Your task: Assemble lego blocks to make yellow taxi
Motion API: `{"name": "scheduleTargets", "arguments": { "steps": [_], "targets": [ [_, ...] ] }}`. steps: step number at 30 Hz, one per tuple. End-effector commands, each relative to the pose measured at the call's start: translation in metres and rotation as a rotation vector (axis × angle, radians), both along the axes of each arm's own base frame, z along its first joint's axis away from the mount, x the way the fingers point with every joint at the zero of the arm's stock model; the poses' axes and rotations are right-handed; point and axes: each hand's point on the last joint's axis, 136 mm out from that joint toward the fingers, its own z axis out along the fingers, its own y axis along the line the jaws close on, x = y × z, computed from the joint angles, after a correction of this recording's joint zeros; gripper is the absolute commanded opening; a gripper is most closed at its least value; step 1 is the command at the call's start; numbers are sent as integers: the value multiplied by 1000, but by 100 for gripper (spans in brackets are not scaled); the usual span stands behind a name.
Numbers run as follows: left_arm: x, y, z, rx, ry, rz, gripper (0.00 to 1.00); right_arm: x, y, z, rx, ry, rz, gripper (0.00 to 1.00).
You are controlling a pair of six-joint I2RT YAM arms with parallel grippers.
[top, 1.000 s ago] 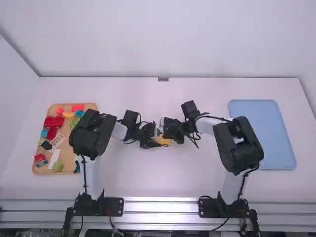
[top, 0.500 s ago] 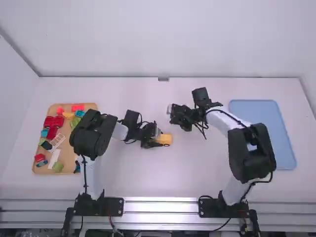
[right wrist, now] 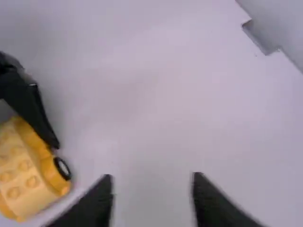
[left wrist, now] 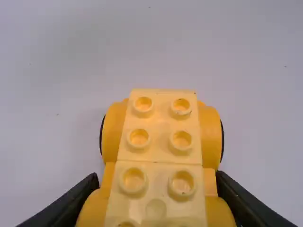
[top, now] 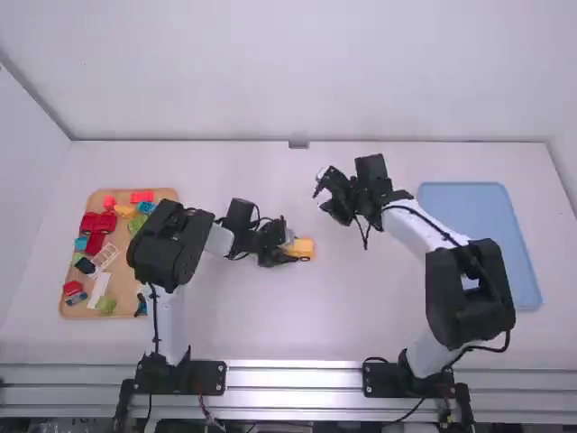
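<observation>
White bench [top: 243, 334]: left pincer [top: 288, 251] closed on the yellow wheeled block [left wrist: 161, 153], right pincer [top: 322, 195] spread, empty; left of both, a tray [top: 126, 280] of coloured bricks [top: 97, 223]; right of both, a blue tray [top: 469, 244].

readable text: none | labels, numbers, signs: none legible

A pale wall [top: 306, 72] rises behind the white table [top: 361, 329].

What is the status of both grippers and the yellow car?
Left gripper: jaws shut on the yellow car. Right gripper: jaws open, away from it. In the way: left jaws along the car's sides.
</observation>
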Motion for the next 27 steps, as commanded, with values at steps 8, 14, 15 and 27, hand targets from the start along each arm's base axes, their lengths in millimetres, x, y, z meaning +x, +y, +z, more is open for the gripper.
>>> {"name": "scheduleTargets", "arguments": {
  "steps": [8,14,15,27],
  "targets": [
    [-8,-2,-2,-14,44,-7,98,3,-6,9,11,-4,-84,98],
    [-3,7,13,-45,46,8,99,2,-6,8,12,6,-89,98],
    [-3,8,14,-46,46,9,99,2,-6,8,12,6,-89,98],
    [11,68,81,32,50,207,99,4,-6,10,15,-9,-86,98]
  ]
}}
